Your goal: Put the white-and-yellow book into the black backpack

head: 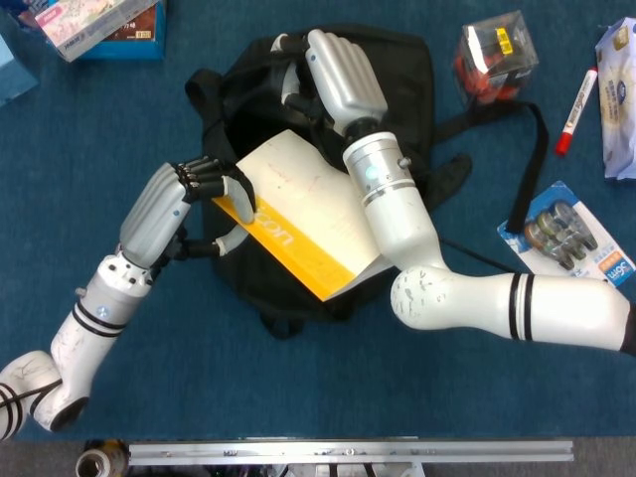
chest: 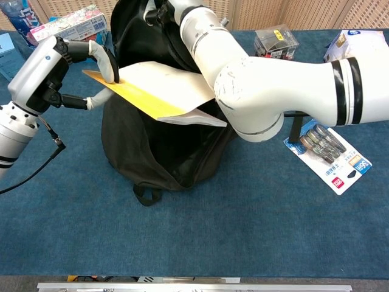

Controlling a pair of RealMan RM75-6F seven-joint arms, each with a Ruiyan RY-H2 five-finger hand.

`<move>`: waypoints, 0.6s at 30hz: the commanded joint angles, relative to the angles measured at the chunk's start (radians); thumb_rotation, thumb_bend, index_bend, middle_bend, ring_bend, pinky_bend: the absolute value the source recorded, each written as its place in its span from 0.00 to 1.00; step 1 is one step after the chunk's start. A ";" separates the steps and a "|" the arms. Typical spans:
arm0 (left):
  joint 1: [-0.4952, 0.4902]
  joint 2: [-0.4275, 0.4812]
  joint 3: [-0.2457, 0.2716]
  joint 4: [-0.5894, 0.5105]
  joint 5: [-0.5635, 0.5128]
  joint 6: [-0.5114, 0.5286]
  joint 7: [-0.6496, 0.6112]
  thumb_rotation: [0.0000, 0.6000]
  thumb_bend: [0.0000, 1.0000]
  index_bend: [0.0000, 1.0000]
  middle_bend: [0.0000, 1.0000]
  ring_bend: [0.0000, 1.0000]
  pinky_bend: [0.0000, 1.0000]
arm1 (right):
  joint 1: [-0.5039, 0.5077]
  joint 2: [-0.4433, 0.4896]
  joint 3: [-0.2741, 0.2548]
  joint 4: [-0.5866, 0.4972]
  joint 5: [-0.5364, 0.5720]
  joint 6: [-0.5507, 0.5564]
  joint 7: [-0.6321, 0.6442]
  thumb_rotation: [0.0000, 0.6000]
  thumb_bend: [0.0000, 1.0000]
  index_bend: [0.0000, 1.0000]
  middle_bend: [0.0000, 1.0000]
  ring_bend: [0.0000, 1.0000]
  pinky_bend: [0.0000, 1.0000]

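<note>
Black backpack [head: 268,278], soft, mouth held open at twelve o'clock by your right hand [head: 343,70]. White-and-yellow book [head: 303,224]: thin, light, likely floppy, above the opening; your left hand [head: 184,199] pinches its nine o'clock edge. Keep hold there.

head view straight down from overhead, pretty close over the blue surface [head: 298,388], chest view lower, looking steeply down at it, tilted a little forward, both sharing the black backpack [head: 248,288] [chest: 152,158] mid-scene
</note>
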 commanded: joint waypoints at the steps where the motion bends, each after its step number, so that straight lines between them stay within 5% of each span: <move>1: -0.005 -0.019 -0.002 0.024 -0.005 -0.007 0.007 1.00 0.35 0.66 0.57 0.44 0.45 | 0.000 0.000 0.001 0.000 0.001 0.002 0.000 1.00 0.96 0.64 0.66 0.77 0.99; 18: -0.040 -0.144 0.000 0.220 0.015 -0.012 0.153 1.00 0.35 0.66 0.58 0.44 0.45 | 0.006 0.006 0.022 -0.009 0.031 -0.007 0.011 1.00 0.96 0.64 0.66 0.77 0.99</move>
